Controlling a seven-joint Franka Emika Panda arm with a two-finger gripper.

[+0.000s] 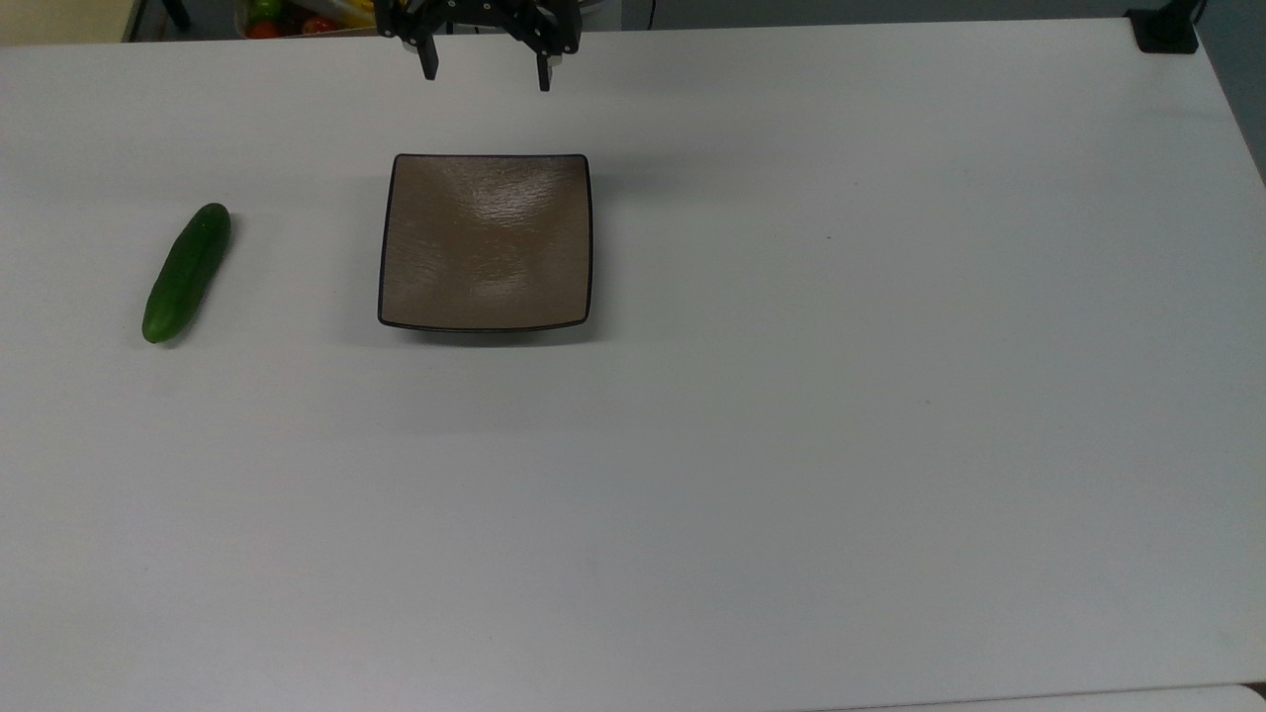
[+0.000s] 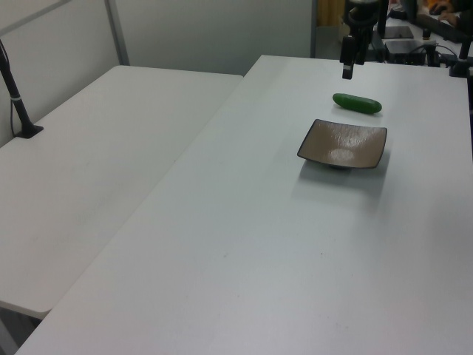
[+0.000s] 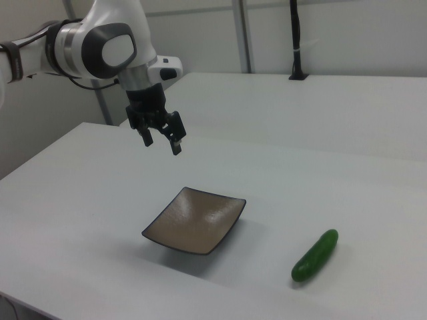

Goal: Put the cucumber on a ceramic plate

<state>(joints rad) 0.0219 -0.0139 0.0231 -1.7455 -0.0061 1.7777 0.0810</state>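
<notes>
Green cucumber (image 1: 186,273) on table, well apart from open hand (image 1: 485,77).

Tool (image 1: 483,77) upper body + arm cut off by top view's upper edge.

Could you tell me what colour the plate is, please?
The plate is glossy brown with a thin dark rim, clearest in the top view.

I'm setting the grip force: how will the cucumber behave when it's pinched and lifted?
The cucumber looks smooth and glossy, so it may slip in a light pinch. Its round body lying flat on the table suggests it could roll if nudged sideways. It looks firm, so it probably won't droop when lifted near its middle.
</notes>
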